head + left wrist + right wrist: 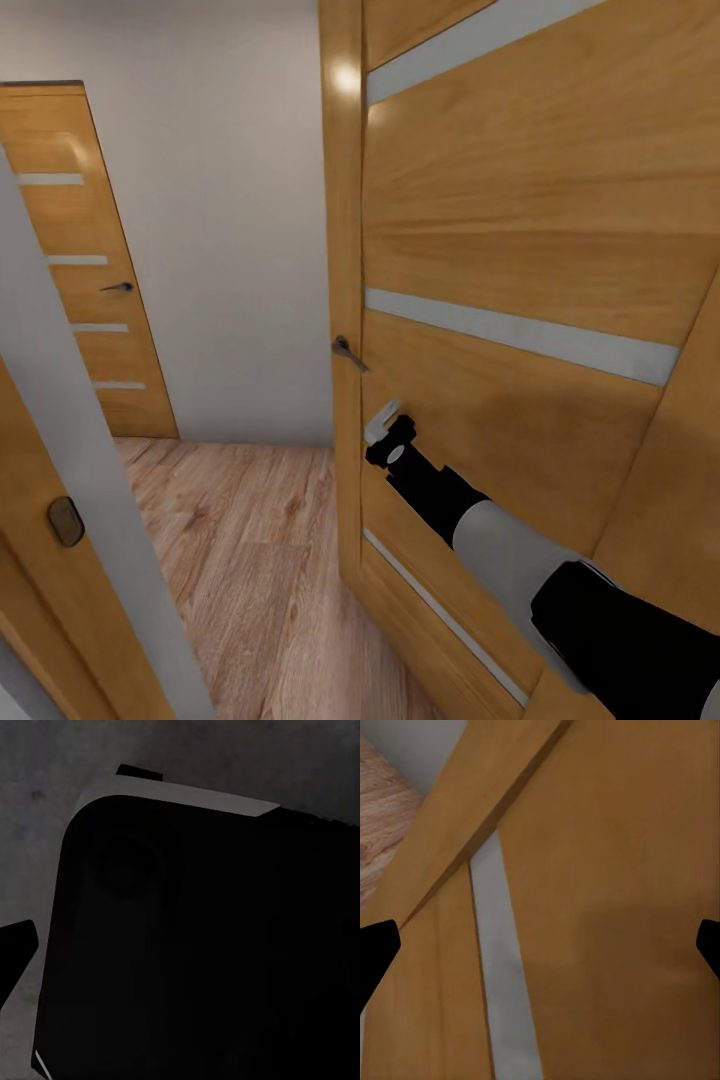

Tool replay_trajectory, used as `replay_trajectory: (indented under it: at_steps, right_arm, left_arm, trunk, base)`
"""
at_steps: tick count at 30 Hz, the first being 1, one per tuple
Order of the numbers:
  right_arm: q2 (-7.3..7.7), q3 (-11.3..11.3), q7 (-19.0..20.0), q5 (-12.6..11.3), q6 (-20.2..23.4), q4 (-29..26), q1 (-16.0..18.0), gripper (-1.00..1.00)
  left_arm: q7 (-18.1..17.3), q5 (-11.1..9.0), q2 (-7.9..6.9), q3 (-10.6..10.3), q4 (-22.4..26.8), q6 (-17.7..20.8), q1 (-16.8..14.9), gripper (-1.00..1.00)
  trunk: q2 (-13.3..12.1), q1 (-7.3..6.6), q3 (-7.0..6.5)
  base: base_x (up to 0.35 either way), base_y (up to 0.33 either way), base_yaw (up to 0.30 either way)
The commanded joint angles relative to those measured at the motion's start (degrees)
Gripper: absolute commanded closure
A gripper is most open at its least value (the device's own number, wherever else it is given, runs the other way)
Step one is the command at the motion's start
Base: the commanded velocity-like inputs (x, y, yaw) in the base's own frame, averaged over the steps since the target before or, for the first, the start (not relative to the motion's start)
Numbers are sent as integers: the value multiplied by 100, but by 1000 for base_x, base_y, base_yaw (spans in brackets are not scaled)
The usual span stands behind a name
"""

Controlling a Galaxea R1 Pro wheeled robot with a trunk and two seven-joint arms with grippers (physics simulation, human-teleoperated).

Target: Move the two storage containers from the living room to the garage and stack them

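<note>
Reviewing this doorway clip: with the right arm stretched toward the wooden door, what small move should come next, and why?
Probably push the right gripper on against the door: its tips sit near the panel below the handle, and the wood floor beyond the door's edge looks too narrow to pass.

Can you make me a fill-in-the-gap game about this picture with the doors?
1. The right gripper reaches toward a big ____ door.
2. The door handle sits just ____ the gripper.
3. The floor is made of wood ____.
4. A second door stands at the far ____.

Missing words: wooden; above; planks; left
</note>
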State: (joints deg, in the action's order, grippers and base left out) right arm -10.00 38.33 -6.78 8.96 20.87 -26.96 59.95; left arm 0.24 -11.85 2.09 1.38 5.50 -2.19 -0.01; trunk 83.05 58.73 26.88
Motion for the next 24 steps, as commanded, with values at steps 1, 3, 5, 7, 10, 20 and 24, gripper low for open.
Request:
replay_trajectory:
  at_steps: [1,3,5,7,10,20,24]
  right_arm:
    - [0,16,-35,107,55,-3,8,-100]
    - [0,17,-35,106,55,-9,8,-100]
    - [0,18,-34,106,55,-10,8,-100]
    - [0,21,-40,106,52,-10,8,-100]
    - [0,24,-42,106,52,-11,-3,-100]
    - [0,26,-41,106,71,-9,-9,-100]
    - [0,34,-50,114,54,0,-41,-100]
  left_arm:
    - [2,-28,2,12,4,-12,1,-100]
    - [4,-28,2,12,4,-12,1,-100]
    - [3,-28,2,12,7,-13,1,-100]
    - [3,-28,2,14,7,-13,1,-100]
    - [3,-28,2,12,8,-11,1,-100]
    - [2,-28,2,17,13,-10,1,-100]
    - [2,-28,2,15,13,-15,1,-100]
  trunk:
    - [3,0,5]
    - [3,0,5]
    - [3,0,5]
    - [3,0,5]
    - [3,0,5]
    - [3,0,5]
    - [3,0,5]
  base:
    - [0,0,0]
    - [0,0,0]
    - [0,0,0]
    - [0,0,0]
    - [0,0,0]
    - [0,0,0]
    - [0,0,0]
